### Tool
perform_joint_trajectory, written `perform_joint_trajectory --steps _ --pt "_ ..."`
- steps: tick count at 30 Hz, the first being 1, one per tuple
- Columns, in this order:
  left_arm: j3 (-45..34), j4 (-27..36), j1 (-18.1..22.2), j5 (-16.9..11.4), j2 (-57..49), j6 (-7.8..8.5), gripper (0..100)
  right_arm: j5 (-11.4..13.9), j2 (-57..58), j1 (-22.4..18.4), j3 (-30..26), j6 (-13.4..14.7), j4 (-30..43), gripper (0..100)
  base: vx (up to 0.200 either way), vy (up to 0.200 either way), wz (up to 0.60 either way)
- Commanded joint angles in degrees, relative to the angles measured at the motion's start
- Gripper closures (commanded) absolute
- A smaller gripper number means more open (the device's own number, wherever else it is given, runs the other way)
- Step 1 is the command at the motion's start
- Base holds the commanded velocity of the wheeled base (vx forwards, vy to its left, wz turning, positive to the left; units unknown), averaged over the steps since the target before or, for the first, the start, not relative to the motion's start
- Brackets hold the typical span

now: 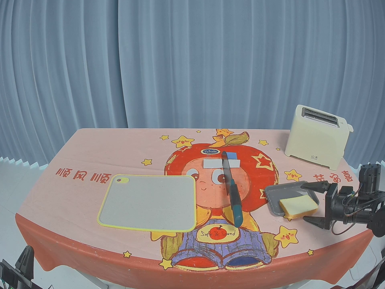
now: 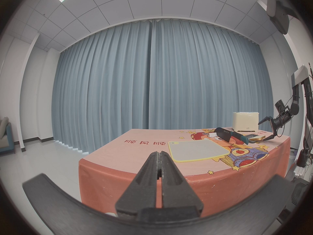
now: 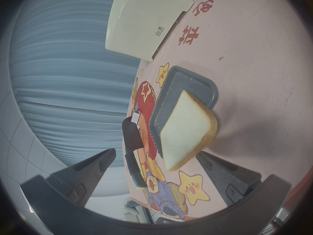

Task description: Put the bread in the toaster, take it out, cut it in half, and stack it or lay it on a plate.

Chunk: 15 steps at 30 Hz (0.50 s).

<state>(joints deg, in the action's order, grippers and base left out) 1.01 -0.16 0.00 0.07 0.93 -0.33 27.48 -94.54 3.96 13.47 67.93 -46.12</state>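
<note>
A slice of bread (image 1: 298,205) (image 3: 187,131) lies on a grey plate (image 1: 280,191) (image 3: 192,84) at the table's right, overhanging the plate's front rim. My right gripper (image 1: 309,204) (image 3: 156,154) is open at table height. Its fingers (image 1: 317,186) stand on either side of the bread's right end without touching it. The cream toaster (image 1: 318,135) (image 3: 145,20) stands upright behind the plate, its slots empty. A knife (image 1: 232,187) with a dark blue handle lies mid-table. The left gripper (image 2: 159,170) is shut on nothing, low and off the table's front left corner.
A grey cutting board (image 1: 147,202) (image 2: 197,149) with a yellow rim lies left of the knife. A white and blue knife rest (image 1: 221,162) sits under the blade. The table edge runs close to the plate on the right.
</note>
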Motion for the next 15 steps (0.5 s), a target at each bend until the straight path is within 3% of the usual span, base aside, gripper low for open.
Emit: perform_joint_trajectory --steps 1,15 --pt "-1.0 0.0 0.0 0.0 -0.8 -0.02 100 0.0 -1.0 0.0 0.2 0.0 0.0 0 0.0 0.0 0.0" --pt "-1.0 0.0 0.0 0.0 -0.8 -0.02 100 0.0 -2.3 -1.1 1.2 0.0 0.0 0 0.0 0.0 0.0"
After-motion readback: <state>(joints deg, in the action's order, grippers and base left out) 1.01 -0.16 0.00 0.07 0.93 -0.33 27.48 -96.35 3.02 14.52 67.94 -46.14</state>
